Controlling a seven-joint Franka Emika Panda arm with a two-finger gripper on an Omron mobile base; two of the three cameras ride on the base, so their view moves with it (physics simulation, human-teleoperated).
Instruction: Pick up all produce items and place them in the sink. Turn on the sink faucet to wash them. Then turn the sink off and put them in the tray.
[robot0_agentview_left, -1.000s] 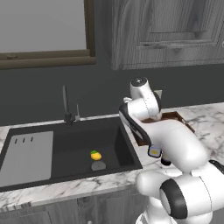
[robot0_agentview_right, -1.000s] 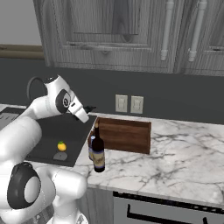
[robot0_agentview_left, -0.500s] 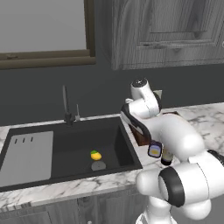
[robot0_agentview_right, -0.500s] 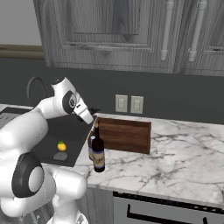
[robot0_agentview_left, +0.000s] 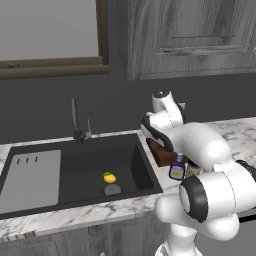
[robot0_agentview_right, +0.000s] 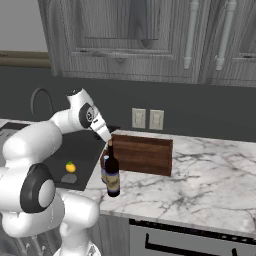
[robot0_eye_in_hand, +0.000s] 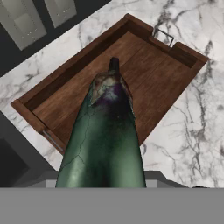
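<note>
Far left, pale drainboard panel (robot0_agentview_left: 30, 180) with three slots, set in the dark grey sink (robot0_agentview_left: 75, 172); behind it the thin upright faucet (robot0_agentview_left: 75, 119) with a small lever beside. On the basin floor, a bright yellow lemon-like fruit (robot0_agentview_left: 109, 177) with a touch of green, just beside the round silver drain (robot0_agentview_left: 112, 189). Further right, brown wooden tray (robot0_eye_in_hand: 144, 61) with low raised sides on marble counter (robot0_eye_in_hand: 192, 127), mostly hidden behind the arm from the left base view. Over the tray, a long dark green item (robot0_eye_in_hand: 107, 135), glossy, purplish near its stemmed tip, lower end cut off at the frame's edge. Gripper (robot0_agentview_right: 106, 136) hard to make out, fingers hidden; seemingly clasped on the green item, though cannot tell for certain. Beside the tray, dark wine bottle (robot0_agentview_right: 112, 172) and a small blue-capped bottle (robot0_agentview_left: 176, 167)
</note>
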